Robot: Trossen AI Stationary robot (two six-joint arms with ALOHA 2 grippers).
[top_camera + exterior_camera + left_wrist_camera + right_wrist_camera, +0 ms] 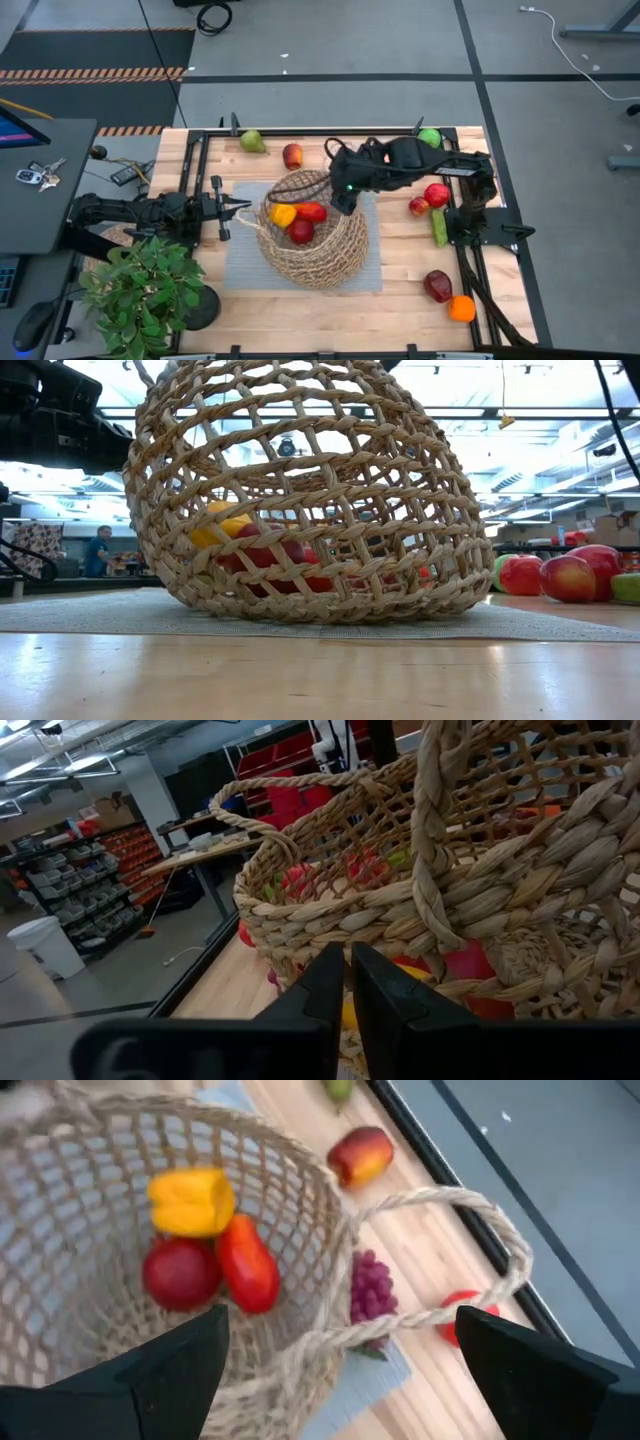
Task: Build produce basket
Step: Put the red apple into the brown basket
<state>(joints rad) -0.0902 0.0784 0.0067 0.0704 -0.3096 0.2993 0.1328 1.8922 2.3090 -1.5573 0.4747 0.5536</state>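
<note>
The tan wicker basket (312,240) lies tilted on a grey mat (240,255), resting on its lower wall (330,605). Inside it lie a yellow pepper (190,1200), a red pepper (248,1265) and a red apple (180,1272). My right gripper (340,195) hangs open above the basket's far right rim with nothing between its fingers (200,1370). My left gripper (244,207) stays shut and level just left of the basket (400,910); in the high view a small gap separates them. Purple grapes (372,1285) lie on the mat beside the basket.
More produce lies on the table: a green pear (252,141) and a red-yellow apple (292,155) at the far side, and at the right a green apple (429,137), red apples (436,194), a dark red piece (437,286) and an orange (461,308). A potted plant (140,290) stands near left.
</note>
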